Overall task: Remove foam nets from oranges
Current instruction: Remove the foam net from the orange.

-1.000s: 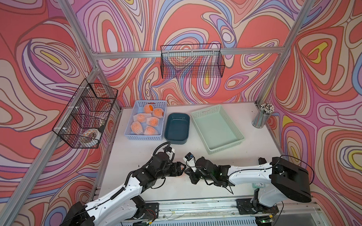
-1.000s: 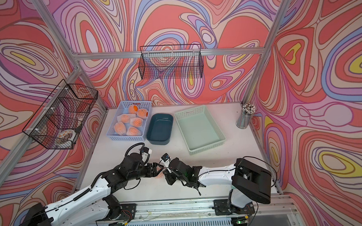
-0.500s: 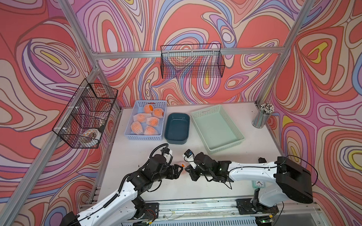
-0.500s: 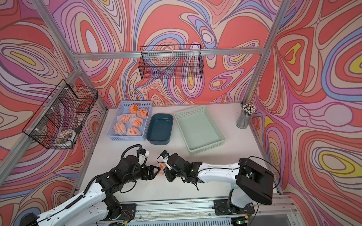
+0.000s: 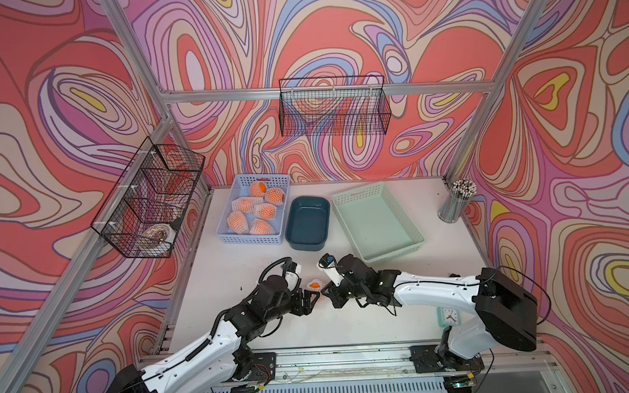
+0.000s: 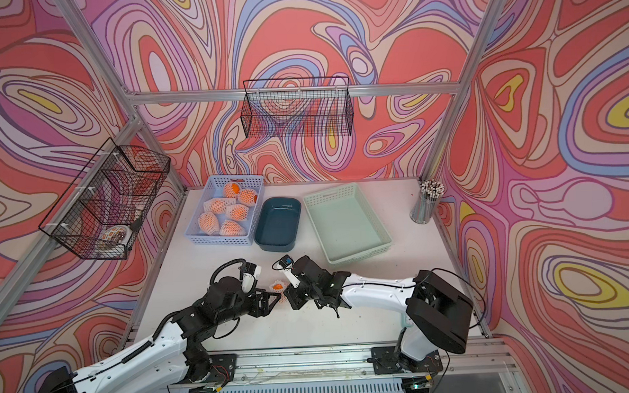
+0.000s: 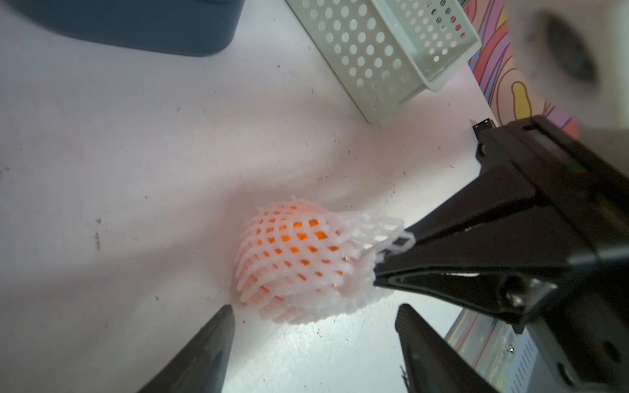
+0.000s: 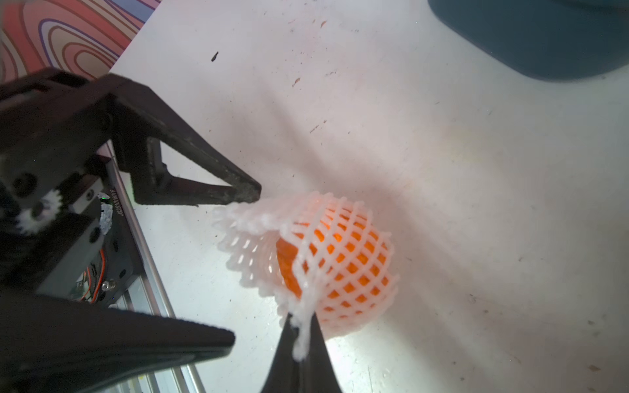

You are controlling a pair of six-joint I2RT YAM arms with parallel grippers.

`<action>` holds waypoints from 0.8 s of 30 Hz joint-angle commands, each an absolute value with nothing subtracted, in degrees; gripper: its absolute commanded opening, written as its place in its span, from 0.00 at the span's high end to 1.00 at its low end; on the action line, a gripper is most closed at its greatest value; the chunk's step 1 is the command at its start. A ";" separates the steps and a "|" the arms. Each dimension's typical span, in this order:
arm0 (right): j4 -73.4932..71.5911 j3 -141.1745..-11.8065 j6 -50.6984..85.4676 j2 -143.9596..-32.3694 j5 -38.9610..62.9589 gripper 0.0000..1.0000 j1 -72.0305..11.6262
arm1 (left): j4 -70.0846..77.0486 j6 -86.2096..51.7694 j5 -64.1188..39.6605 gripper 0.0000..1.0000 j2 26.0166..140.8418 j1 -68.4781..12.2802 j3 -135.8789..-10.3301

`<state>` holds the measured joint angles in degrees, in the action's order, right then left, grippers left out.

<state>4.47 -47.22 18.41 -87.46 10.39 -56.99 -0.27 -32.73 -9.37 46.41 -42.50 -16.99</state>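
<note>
Foam-wise, barely begun: pinched one net (image 7: 299, 282) by its edge in the right gripper (image 8: 301, 337), held the left gripper (image 7: 313, 311) spread beside its orange (image 8: 288, 268), left the other oranges (image 5: 237, 221) netted in the far-left basket (image 5: 251, 240).

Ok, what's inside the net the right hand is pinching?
An orange, showing through the holes of the net and bare at the open end. Foam strands cover the rest of its skin.

Foam net (image 7: 299, 258) loose around orange (image 8: 289, 268) on table (image 5: 346, 322); netted oranges (image 5: 237, 221) in basket (image 5: 249, 239).
</note>
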 commanded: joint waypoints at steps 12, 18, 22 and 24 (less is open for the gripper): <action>7.04 -49.65 17.45 -88.59 15.27 1.00 -54.85 | 9.85 -29.54 -7.72 0.44 59.28 -42.75 -19.44; 6.23 -49.78 17.99 -88.84 16.37 1.00 -54.35 | 12.06 -30.24 -11.15 0.58 63.61 -42.78 -21.81; 7.02 -50.70 18.36 -88.69 16.27 0.98 -53.62 | 11.57 -30.41 -12.24 0.71 64.09 -42.79 -23.07; 7.53 -51.14 18.68 -88.43 16.09 0.97 -53.19 | 11.43 -30.64 -13.03 0.76 63.85 -42.73 -23.41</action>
